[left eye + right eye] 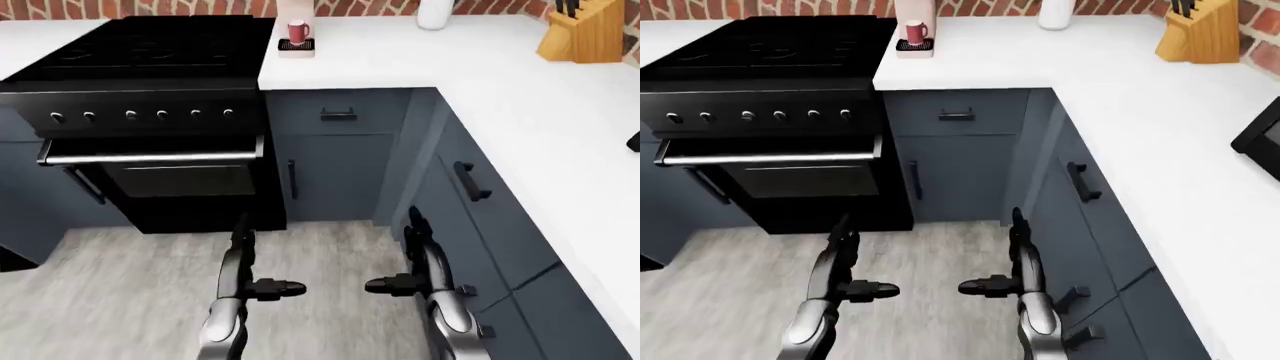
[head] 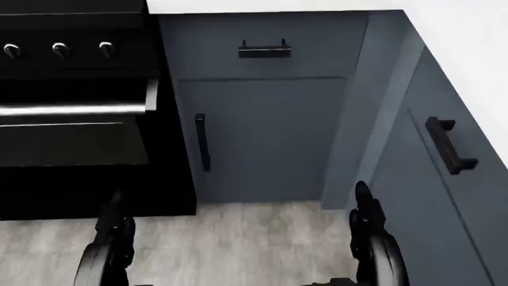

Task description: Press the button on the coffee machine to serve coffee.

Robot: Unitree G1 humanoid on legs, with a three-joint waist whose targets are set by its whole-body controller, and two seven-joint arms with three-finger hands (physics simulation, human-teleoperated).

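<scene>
left hand (image 1: pixel 240 251) and right hand (image 1: pixel 418 244): both hang low over the floor (image 1: pixel 130 277), fingers extended and unclenched, each with a thumb stub pointing inward; neither holds anything. step in hand: approach. the robot stands well apart from the worktop (image 1: pixel 400 60), so judged from this, the button press has not begun; the next move calls for walking toward the corner, then raising one hand to the machine's face. coffee machine (image 1: pixel 295 30): at the top of the left-eye view, on the worktop just right of the stove (image 1: pixel 150 52), against the brick wall (image 1: pixel 350 6). only its lower part shows, pale-bodied with a dark drip tray; a red mug (image 1: pixel 298 31) stands on that tray. the button is not visible, probably cut off above the frame. surroundings: black oven with a row of knobs (image 1: pixel 140 115) and a steel handle; blue-grey cabinets (image 1: pixel 335 165) with dark pulls; a wooden knife block (image 1: pixel 582 31) at upper right; a white vessel (image 1: pixel 435 13) near the wall.
</scene>
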